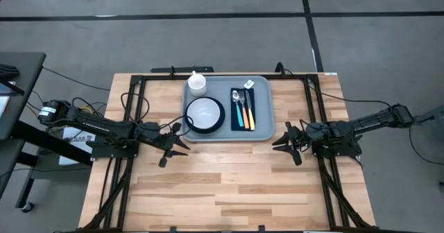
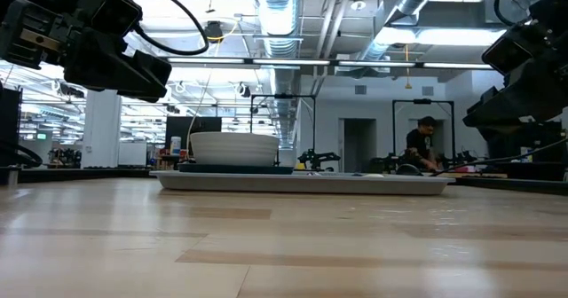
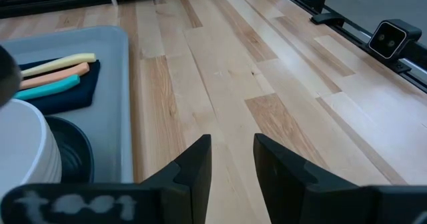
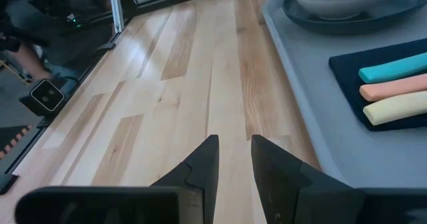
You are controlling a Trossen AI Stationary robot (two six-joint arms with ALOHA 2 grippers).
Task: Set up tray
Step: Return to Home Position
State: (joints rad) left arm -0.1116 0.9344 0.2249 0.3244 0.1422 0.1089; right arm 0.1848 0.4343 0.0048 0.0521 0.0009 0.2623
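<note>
Left gripper (image 1: pixel 184 148): fingers apart by a narrow gap, nothing between them; hanging clear of the table, just off the tray's near-left corner.
Right gripper (image 1: pixel 277 144): same story, a narrow gap and nothing held; hanging just off the near-right corner.
Tray (image 1: pixel 263 116): at the far middle of the table, lying between the two arms and ahead of both; long axis running left to right.
Nearer arm: close call, right by a whisker going by the high view.
Way out: probably straight back, away from the tray; bare wood under both sets of fingers in the wrist views, so little to snag.
Cutlery axis: all three pieces parallel, handles pointing to the near edge.
Count, tray: one.
Count, dishes: one plate (image 1: pixel 221 121), one bowl (image 1: pixel 203 113) sitting on it, one cup (image 1: pixel 197 82) at the far-left corner.
Count, napkin (image 1: pixel 234 124): one, right of the plate.
Count, cutlery: three on the napkin; spoon (image 1: pixel 237 107), fork (image 1: pixel 243 113), knife (image 1: pixel 250 113), in that order left to right.
Extra: one small white item beyond the napkin, too small to name.
Setting: looking complete.
</note>
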